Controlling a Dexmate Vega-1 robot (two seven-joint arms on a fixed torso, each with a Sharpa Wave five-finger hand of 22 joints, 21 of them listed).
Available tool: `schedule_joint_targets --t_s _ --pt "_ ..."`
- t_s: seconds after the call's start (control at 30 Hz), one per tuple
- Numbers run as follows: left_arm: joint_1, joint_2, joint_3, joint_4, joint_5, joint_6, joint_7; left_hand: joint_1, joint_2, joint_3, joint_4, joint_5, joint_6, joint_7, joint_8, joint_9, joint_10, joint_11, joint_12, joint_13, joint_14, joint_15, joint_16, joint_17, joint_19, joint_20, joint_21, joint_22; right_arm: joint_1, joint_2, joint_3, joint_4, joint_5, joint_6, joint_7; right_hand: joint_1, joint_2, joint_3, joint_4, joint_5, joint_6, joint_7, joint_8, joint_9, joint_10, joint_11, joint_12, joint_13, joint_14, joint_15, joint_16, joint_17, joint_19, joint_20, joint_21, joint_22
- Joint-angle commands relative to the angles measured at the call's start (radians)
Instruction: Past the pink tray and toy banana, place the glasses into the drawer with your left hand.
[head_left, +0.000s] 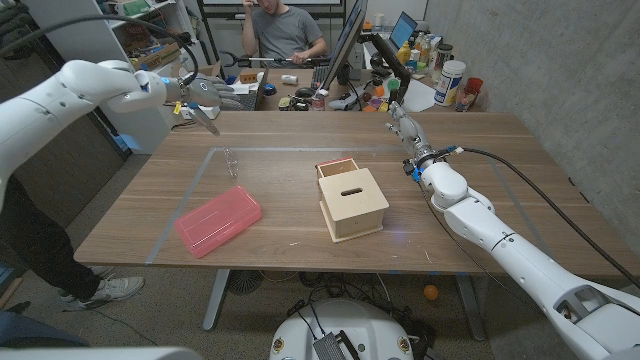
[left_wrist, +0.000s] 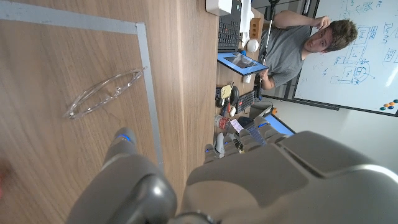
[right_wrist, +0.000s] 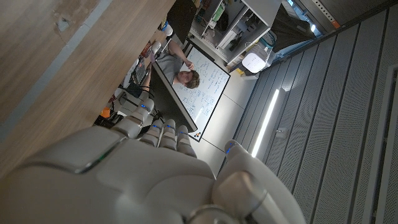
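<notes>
Above the table's far left edge, the left hand (head_left: 203, 98) hovers with fingers apart, holding nothing. Clear glasses (head_left: 231, 161) lie on the wood below, near the pink tray (head_left: 219, 220). Right hand (head_left: 403, 124): grip cannot be judged.

Pink tray (head_left: 219, 220), clear glasses (head_left: 231, 161), pale wooden drawer (head_left: 352, 200)

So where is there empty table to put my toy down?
Bare wood lies between the pink tray and the wooden drawer box, and right of the box toward the right hand. It's busier near the glasses under the left hand.
</notes>
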Motion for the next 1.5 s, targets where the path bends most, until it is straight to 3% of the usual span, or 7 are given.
schedule_joint_targets --t_s 0.03,0.37,0.77,1.5 --pt "-0.006 -0.009 0.046 -0.024 0.086 0.001 0.009 0.015 -0.002 -0.007 -0.004 0.010 -0.272 0.009 -0.002 0.002 -0.141 0.012 -0.002 0.003 -0.080 0.008 -0.002 0.002 -0.038 0.005 -0.010 0.005 -0.004 -0.001 0.002 0.013 0.005 0.012 0.010 0.007 0.022 0.000 -0.003 0.004 0.004 0.003 0.007 0.006 0.005 -0.001 -0.002 0.004 0.004 0.002 0.007 0.002 0.010 -0.017 0.003 0.004" --pt "-0.011 -0.011 0.091 -0.041 0.202 0.030 0.027 0.019 -0.004 -0.025 -0.007 0.024 -0.287 0.016 -0.002 0.003 -0.155 0.015 0.000 0.003 -0.094 0.011 -0.001 0.002 -0.043 0.005 -0.017 0.006 -0.010 -0.007 0.005 0.011 0.010 0.015 0.018 0.007 0.022 0.000 -0.003 0.004 0.004 0.003 0.007 0.006 0.006 -0.003 -0.002 0.004 0.003 0.002 0.006 0.002 0.010 -0.017 0.003 0.004" --pt "-0.038 -0.041 0.139 0.004 0.271 0.056 0.025 0.028 -0.001 -0.035 -0.011 0.034 -0.290 0.015 0.001 0.004 -0.163 0.011 0.002 0.004 -0.099 0.010 0.001 0.002 -0.043 0.003 -0.021 0.007 -0.025 -0.019 0.009 -0.008 0.013 0.005 0.015 0.007 0.022 -0.001 -0.003 0.004 0.003 0.003 0.007 0.006 0.006 0.000 -0.002 0.004 0.004 0.002 0.006 0.002 0.010 -0.016 0.003 0.004" --pt "-0.063 -0.081 0.240 0.080 0.321 0.084 0.047 0.059 0.011 -0.047 -0.019 0.049 -0.273 0.023 0.014 0.004 -0.157 0.004 0.010 0.004 -0.091 0.004 0.009 0.002 -0.032 -0.004 -0.026 0.008 -0.023 -0.017 0.003 -0.009 0.007 -0.004 0.013 0.008 0.022 -0.001 -0.003 0.005 0.003 0.002 0.006 0.006 0.006 -0.001 -0.003 0.004 0.004 0.002 0.006 0.002 0.010 -0.017 0.002 0.004"
